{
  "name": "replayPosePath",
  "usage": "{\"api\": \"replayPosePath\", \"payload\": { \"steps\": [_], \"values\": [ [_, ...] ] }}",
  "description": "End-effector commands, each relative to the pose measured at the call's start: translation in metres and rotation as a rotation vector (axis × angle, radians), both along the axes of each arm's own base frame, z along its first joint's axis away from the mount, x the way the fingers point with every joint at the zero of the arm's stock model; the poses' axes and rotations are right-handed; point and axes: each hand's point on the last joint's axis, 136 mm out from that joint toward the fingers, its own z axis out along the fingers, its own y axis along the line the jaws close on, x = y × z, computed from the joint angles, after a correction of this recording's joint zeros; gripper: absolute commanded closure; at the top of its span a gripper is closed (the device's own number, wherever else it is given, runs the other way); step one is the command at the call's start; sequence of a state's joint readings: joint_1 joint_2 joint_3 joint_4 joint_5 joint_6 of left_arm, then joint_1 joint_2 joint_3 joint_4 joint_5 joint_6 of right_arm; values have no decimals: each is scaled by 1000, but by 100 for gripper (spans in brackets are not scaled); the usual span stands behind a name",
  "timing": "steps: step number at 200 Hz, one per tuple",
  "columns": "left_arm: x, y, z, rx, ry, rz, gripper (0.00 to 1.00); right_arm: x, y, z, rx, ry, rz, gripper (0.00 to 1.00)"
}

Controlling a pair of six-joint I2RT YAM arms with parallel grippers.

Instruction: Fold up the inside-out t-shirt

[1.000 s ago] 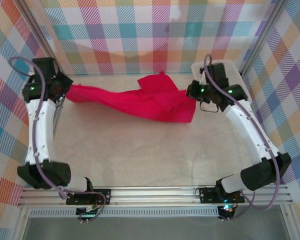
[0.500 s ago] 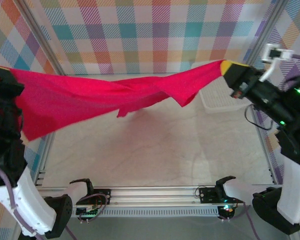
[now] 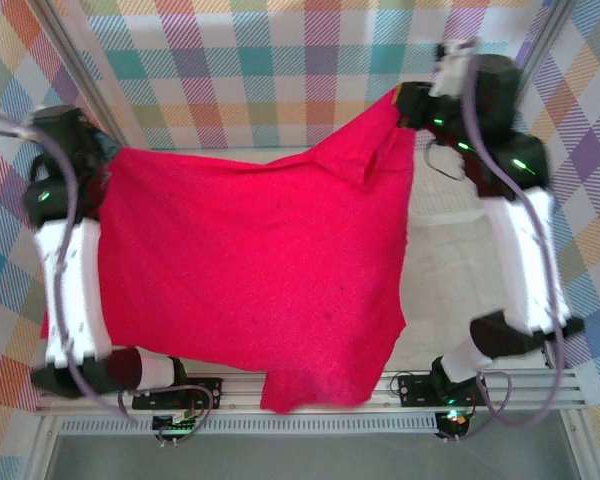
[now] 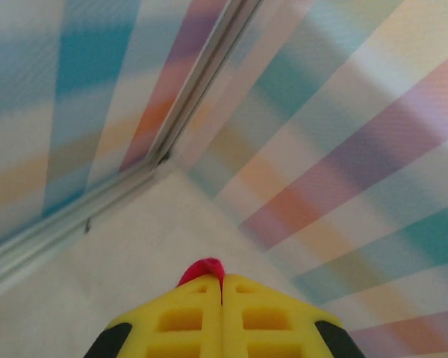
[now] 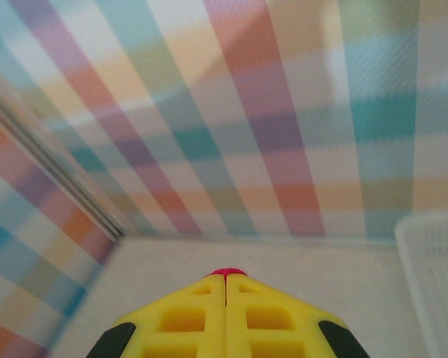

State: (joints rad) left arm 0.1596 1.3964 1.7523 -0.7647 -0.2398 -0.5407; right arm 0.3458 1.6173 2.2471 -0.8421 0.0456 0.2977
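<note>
The inside-out t-shirt (image 3: 250, 270) is a bright red sheet hanging spread in the air between both arms, its lower edge reaching down over the arm bases. My left gripper (image 3: 102, 152) is shut on its upper left corner. My right gripper (image 3: 402, 100) is shut on its upper right corner, a little higher and farther back. In the left wrist view the yellow fingers (image 4: 183, 321) press together with a red tuft of the t-shirt (image 4: 201, 268) poking out at the tips. The right wrist view shows shut yellow fingers (image 5: 187, 317) with a sliver of the t-shirt (image 5: 228, 272) between them.
A white basket (image 3: 440, 200) stands at the back right of the table, partly behind the right arm; its rim (image 5: 433, 283) shows in the right wrist view. Checked walls and metal frame posts (image 3: 75, 75) close in the pale tabletop (image 3: 470, 270).
Both arms lifted the shirt off the table and pulled it apart. It went from a bunched strip to a wide sheet hanging flat, now covering most of the table.
</note>
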Motion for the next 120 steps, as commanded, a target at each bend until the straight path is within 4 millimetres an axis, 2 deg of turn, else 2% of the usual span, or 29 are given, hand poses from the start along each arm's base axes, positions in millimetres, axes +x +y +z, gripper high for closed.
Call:
{"api": "replayPosePath", "payload": {
  "steps": [1,16,30,33,41,47,53,62,75,87,103,120],
  "values": [
    [45,6,-94,-76,154,12,100,59,8,-77,-92,136,-44,100],
    [67,8,-164,-125,301,25,100,97,22,-145,-119,256,-50,100],
    [83,9,-222,-158,414,32,99,129,29,-214,-138,373,-75,100],
    [85,9,-233,-169,436,31,93,135,31,-229,-144,398,-82,93],
    [92,9,-258,-187,495,33,73,149,36,-268,-153,474,-88,66],
    [95,11,-272,-183,538,44,61,156,41,-291,-155,530,-92,52],
    [96,14,-282,-180,575,58,52,161,44,-315,-150,593,-101,44],
    [95,19,-289,-173,623,81,46,159,48,-342,-143,689,-104,39],
    [89,17,-290,-167,682,84,43,148,51,-357,-148,774,-116,37],
    [81,9,-283,-161,684,62,42,129,55,-363,-154,839,-111,36],
    [69,-15,-280,-184,657,-14,42,99,67,-363,-134,865,-76,35],
    [57,-44,-290,-217,648,-98,41,71,80,-369,-35,856,-22,35]
  ]
}}
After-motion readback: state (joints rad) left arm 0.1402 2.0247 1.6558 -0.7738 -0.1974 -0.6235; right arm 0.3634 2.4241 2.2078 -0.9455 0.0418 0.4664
